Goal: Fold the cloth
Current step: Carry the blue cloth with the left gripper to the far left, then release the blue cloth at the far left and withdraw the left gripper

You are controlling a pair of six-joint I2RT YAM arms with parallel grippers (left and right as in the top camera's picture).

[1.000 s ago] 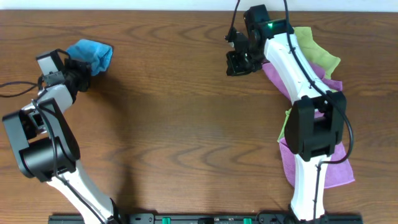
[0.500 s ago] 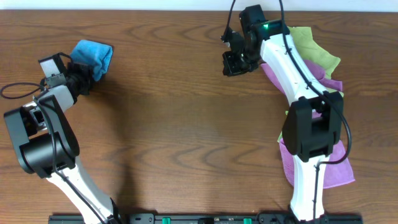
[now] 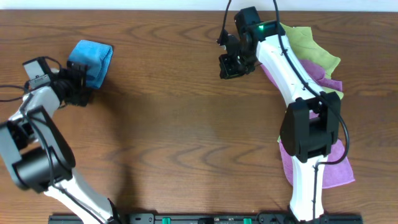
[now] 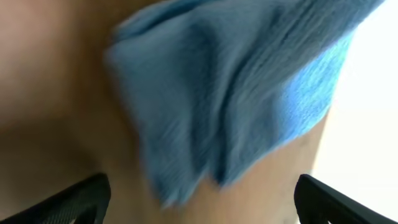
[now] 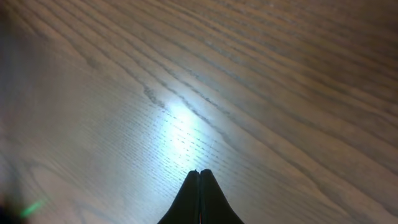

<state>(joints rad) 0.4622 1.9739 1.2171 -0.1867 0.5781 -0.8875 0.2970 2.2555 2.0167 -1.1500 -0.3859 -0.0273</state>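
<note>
The sky-blue cloth [image 3: 91,58] lies as a small folded bundle on the wooden table at the far left. In the left wrist view the cloth [image 4: 230,93] fills the upper frame, blurred. My left gripper [image 3: 76,84] sits just left of and below it, open wide. Its two dark fingertips [image 4: 81,198] stand at the frame's lower corners with nothing between them, and the left gripper [image 4: 202,200] is clear of the cloth. My right gripper [image 3: 232,65] hovers at the back centre-right, shut and empty. In its wrist view the right gripper [image 5: 200,174] is over bare wood.
A heap of lime-green cloths [image 3: 314,46] and purple cloths [image 3: 339,171] lies under and beside the right arm along the right side. The table's far edge runs along the top of the overhead view. A black cable [image 3: 9,90] trails off at the left.
My left gripper has opened, let go of the blue cloth and drawn back slightly. The cloth now rests on the table. The right gripper drifted slightly left, still shut.
</note>
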